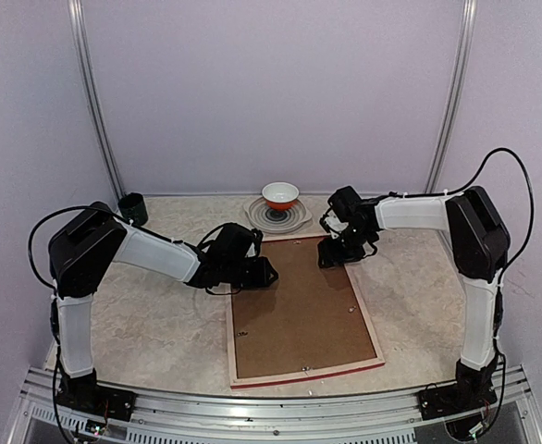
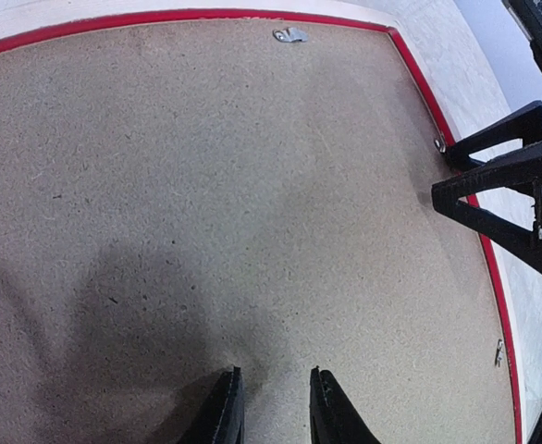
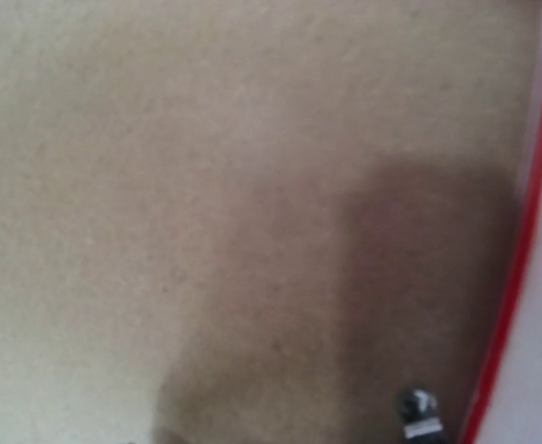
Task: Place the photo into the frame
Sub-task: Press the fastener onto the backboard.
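The left tool [image 1: 267,272] hangs low over the far left part of the frame [image 1: 308,374]. Its fingers [image 2: 225,407] stand a narrow gap apart, with only the brown backing board [image 1: 294,305] showing between them. The right tool [image 1: 331,254] is at the frame's far end, jaws apart and nothing between them, with its fingertips [image 2: 447,153] down at the red rim beside a small screw. The frame lies face down in the middle of the bench [image 1: 141,314], pale wood edges up. The board fills its back, so the photo cannot be seen. A metal tab [image 2: 290,35] sits at one rim. Behind the frame a red-and-white bowl [image 1: 280,194] stands on a striped plate [image 1: 257,215]. A dark cup [image 1: 132,209] stands at the far left.
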Robot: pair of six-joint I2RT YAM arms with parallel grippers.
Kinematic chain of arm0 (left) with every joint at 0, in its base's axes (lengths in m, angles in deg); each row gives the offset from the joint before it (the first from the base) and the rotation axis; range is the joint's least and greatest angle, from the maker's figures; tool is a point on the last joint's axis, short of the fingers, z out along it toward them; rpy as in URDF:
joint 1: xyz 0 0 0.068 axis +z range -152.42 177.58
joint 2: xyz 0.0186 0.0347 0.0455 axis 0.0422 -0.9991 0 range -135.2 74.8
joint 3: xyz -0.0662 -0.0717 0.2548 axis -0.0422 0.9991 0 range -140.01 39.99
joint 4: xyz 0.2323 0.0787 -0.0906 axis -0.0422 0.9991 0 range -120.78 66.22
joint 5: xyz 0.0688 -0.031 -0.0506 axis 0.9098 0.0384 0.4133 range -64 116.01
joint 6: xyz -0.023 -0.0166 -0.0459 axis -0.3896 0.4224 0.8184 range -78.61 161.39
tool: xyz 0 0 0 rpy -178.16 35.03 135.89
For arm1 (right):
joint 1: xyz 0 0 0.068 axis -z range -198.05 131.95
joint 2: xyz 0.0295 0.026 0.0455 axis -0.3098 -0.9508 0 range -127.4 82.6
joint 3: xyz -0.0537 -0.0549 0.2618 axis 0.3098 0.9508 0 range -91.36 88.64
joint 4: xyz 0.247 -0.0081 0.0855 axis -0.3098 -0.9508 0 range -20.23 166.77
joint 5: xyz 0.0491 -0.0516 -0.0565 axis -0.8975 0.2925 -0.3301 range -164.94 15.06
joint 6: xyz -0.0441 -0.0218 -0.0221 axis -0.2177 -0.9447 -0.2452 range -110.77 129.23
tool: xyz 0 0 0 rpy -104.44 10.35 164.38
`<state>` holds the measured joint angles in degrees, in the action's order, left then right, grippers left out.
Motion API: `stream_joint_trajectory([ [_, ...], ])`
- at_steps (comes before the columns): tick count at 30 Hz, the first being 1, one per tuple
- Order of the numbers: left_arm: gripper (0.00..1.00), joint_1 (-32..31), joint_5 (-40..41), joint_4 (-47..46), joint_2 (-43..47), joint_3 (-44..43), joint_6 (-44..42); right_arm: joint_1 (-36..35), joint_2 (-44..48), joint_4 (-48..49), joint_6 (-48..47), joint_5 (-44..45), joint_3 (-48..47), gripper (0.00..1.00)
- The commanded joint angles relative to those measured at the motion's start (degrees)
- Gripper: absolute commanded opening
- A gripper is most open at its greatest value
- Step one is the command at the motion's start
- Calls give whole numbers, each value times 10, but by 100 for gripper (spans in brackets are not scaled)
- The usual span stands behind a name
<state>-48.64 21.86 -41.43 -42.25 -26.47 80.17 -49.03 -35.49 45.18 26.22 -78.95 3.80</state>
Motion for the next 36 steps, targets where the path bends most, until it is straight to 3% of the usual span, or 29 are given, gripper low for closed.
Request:
stream_joint_trajectory([
  [1,26,0,-5,-4,10,4,1,-9,-25,-19,-7,11,-12,63],
  [23,24,-13,19,15,0,9,-5,-35,-86,-52,0,147,-39,63],
  [25,19,-15,27,25,-1,7,-7,-36,-90,-49,3,146,-34,63],
  [29,0,-19,65,74,-9,-9,-22,-36,-83,-40,12,160,-25,64],
  [36,0,-23,97,105,-16,-5,-41,-36,-68,-41,11,171,-55,64],
])
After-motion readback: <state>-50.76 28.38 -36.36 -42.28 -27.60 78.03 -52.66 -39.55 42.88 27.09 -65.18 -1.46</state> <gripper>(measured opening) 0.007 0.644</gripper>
